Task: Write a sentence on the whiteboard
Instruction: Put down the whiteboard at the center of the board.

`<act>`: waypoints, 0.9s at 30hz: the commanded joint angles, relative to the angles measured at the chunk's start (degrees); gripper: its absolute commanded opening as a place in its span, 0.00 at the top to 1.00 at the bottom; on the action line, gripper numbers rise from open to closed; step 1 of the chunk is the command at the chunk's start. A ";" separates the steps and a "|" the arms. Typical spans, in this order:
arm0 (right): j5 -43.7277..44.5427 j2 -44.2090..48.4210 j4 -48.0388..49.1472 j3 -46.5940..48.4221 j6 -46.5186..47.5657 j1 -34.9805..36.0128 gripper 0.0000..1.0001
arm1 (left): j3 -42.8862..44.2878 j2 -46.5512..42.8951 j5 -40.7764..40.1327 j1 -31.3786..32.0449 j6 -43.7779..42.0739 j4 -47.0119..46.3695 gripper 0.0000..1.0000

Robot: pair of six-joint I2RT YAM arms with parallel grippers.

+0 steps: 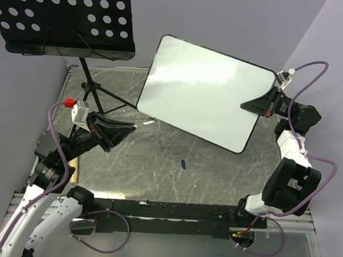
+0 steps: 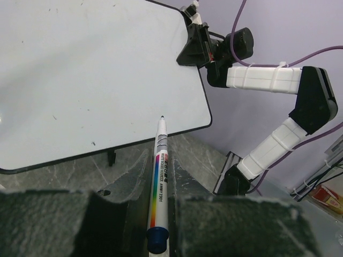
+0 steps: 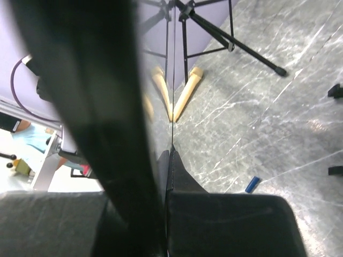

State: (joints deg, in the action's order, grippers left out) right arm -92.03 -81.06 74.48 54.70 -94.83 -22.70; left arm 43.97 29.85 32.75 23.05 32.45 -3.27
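My whiteboard [image 1: 201, 89] is glossy white, with rounded corners and a thin black frame. It is over the far right part of the table [image 1: 157, 163], skewed so its long edges slant down to the right. The face is plain white with a few tiny dark specks. One small black foot [image 2: 111, 158] shows under the near edge. My right gripper [image 1: 245, 105] is clamped on the right edge. The board does not touch the table.

Glossy smooth whiteboard [image 1: 203, 89] over a shiny grey marbled tabletop [image 1: 157, 168].
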 commanded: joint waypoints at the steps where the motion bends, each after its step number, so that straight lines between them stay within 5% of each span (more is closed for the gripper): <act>1: -3.60 -2.25 19.57 5.15 -3.53 -0.51 1.00 | 2.44 0.56 0.56 -0.28 1.21 0.98 0.99; 8: -0.27 0.71 15.20 6.30 -2.92 -0.06 1.00 | 3.93 3.55 1.09 -0.28 1.74 1.07 0.99; 10: 0.62 6.22 6.09 4.72 9.33 -0.59 1.00 | 4.11 3.46 0.73 -0.28 1.30 1.42 0.99; 11: 3.75 8.78 -20.33 4.54 18.62 -0.59 1.00 | 4.11 3.55 0.30 -0.28 1.22 1.68 0.99; 12: 7.79 11.77 -40.70 8.54 50.73 -0.51 1.00 | 4.37 3.73 0.21 -0.28 0.87 1.86 0.99; 13: 15.92 15.45 -96.07 15.37 76.37 3.67 1.00 | 4.55 4.08 0.29 -0.28 0.78 2.04 0.99; 14: 27.31 15.84 -97.32 20.49 95.77 7.28 1.00 | 4.64 4.95 0.82 -0.20 0.95 1.78 0.99; 16: 21.13 15.58 -84.89 15.45 85.20 7.23 1.00 | 4.99 5.74 0.91 -0.11 0.95 1.51 0.99; 18: 23.30 14.79 -93.89 17.29 94.10 8.37 1.00 | 4.64 5.84 1.26 -0.11 1.30 0.63 0.99; 25: 12.50 20.67 -93.37 10.97 95.01 2.84 1.00 | 2.71 3.30 -1.63 -0.11 -2.47 2.74 0.99; 27: 10.83 21.11 -100.00 10.43 95.53 2.39 1.00 | 0.52 2.15 -3.04 -0.11 -2.91 0.91 0.99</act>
State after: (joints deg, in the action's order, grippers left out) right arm -75.02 -63.86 -18.13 65.04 -4.08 -18.26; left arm 46.70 34.46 32.42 23.05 31.73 -0.36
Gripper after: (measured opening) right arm 0.037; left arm 0.153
